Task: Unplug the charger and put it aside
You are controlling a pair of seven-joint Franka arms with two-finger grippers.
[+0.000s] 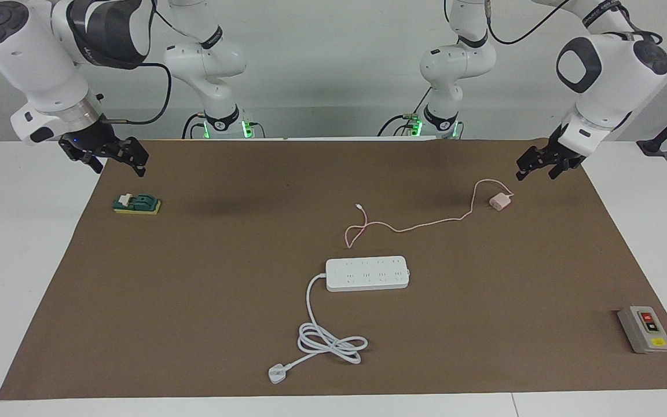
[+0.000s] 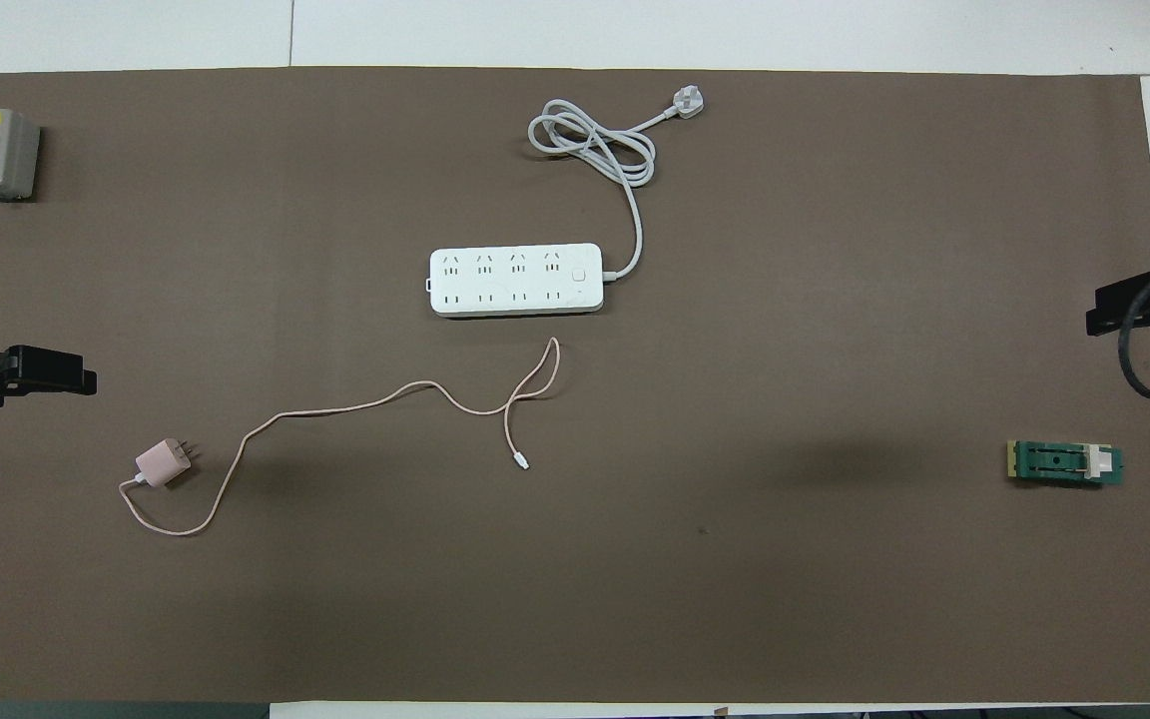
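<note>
The pale pink charger [image 1: 499, 201] lies on the brown mat [image 1: 194, 289], toward the left arm's end and nearer to the robots than the white power strip [image 1: 367, 273]. Its prongs are bare and it is in no socket. Its thin pink cable [image 1: 414, 227] trails loosely toward the strip, with the free end on the mat. In the overhead view the charger [image 2: 162, 463] lies well apart from the power strip [image 2: 517, 280]. My left gripper [image 1: 536, 172] hangs open and empty above the mat's edge, close to the charger. My right gripper [image 1: 119, 168] hangs open and empty at the right arm's end.
The strip's thick white cord coils to a flat white plug [image 1: 277, 373], farther from the robots. A grey switch box [image 1: 645, 329] stands at the left arm's end. A small green and yellow block [image 1: 136, 204] lies nearer to the robots than the right gripper.
</note>
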